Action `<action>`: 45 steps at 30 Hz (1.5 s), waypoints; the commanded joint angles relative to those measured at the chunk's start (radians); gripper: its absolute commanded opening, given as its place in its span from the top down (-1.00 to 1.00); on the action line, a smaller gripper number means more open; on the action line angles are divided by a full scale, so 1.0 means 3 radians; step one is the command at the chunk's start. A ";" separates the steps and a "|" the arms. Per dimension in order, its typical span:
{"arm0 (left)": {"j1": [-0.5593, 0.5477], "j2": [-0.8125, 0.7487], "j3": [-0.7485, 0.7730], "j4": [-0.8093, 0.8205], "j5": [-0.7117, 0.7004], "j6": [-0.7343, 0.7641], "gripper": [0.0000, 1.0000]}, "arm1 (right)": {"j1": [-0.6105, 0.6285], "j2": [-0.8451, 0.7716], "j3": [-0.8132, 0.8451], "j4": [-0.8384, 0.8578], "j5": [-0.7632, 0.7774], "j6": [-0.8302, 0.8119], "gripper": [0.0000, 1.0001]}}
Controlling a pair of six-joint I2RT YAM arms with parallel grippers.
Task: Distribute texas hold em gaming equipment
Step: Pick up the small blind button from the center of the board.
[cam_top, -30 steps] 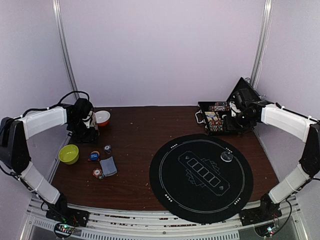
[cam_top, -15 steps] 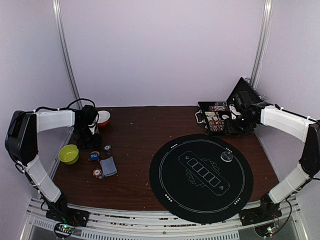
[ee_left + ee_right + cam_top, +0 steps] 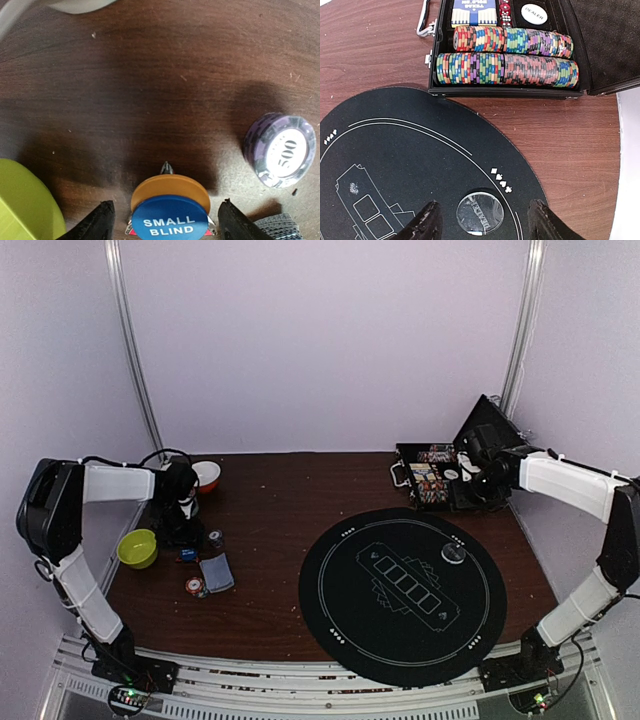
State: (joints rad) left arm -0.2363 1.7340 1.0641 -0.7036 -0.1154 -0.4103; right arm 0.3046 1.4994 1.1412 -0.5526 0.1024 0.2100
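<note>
Far left, a green bowl [image 3: 20, 205] sits on the counter [image 3: 150, 75]. Your left claw [image 3: 166, 210] hangs released, its fingers [image 3: 100, 222] straddling the blue SMALL BLIND disc [image 3: 170, 220] stacked on an orange disc [image 3: 170, 186], with a gap on either side; likely lined up to pinch the pair. A purple 500 chip [image 3: 281, 150] lies just right, cards [image 3: 216, 572] nearby. Your right claw [image 3: 484, 205] is released too, holding nothing, above a clear disc [image 3: 480, 213] on the black mat [image 3: 395, 150]. The open case [image 3: 505, 91] beyond keeps chip rows [image 3: 505, 67], probably stock yet to hand out.
</note>
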 commanded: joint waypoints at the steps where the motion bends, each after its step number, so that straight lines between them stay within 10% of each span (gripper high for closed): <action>1: 0.0026 0.0054 -0.0044 0.0126 0.0042 0.0002 -0.46 | 0.0022 0.0068 0.0040 -0.0068 0.0080 -0.0048 -0.23; 19: 0.0079 0.0059 -0.0087 0.0245 0.0096 0.0004 -0.19 | 0.0023 0.0072 0.0192 -0.0211 0.0161 -0.0084 -0.23; 35: 0.0077 -0.0028 -0.0031 0.0094 0.0081 0.0136 0.54 | 0.0025 0.0051 0.0249 -0.0250 0.0127 -0.0050 -0.24; 45: 0.0079 -0.0076 0.0185 -0.0195 0.0048 0.0296 0.57 | 0.0031 0.0050 0.0329 -0.0294 0.0098 -0.0047 -0.24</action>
State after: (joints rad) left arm -0.2203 1.7443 1.0805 -0.7189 -0.0933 -0.3550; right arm 0.3080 1.5410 1.2194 -0.6189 0.1261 0.1883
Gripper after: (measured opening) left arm 0.485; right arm 0.621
